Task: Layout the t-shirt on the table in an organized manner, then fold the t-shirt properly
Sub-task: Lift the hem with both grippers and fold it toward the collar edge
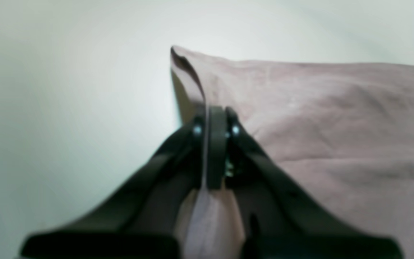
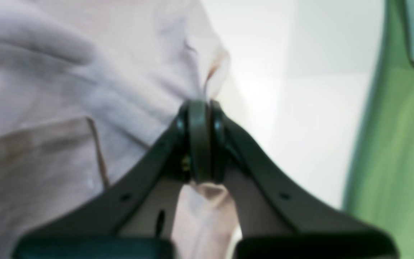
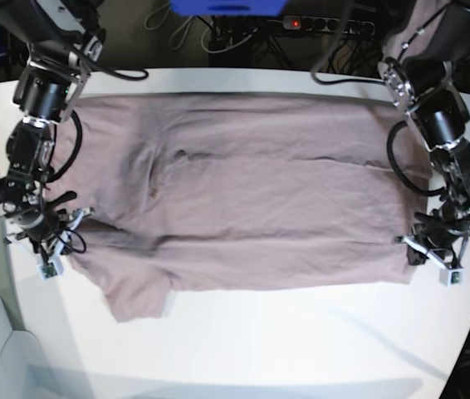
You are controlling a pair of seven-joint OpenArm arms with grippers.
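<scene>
I have both grippers, left [image 3: 410,249] and right [image 3: 70,244], clenched on the near edge of the t-shirt [image 3: 260,174] on the table [image 3: 326,332], at four and eight o'clock. Uneven lifting could drag the flap hanging toward seven o'clock into a crooked crease.

white table [image 3: 318,349], mauve t-shirt [image 3: 260,191] spread wrinkled across it

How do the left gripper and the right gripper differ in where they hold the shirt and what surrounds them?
In the base view, the left gripper is at the shirt's right edge, the right gripper at its left. The right wrist view shows green beside the table; the left's shows none. Both are shut on cloth.
</scene>
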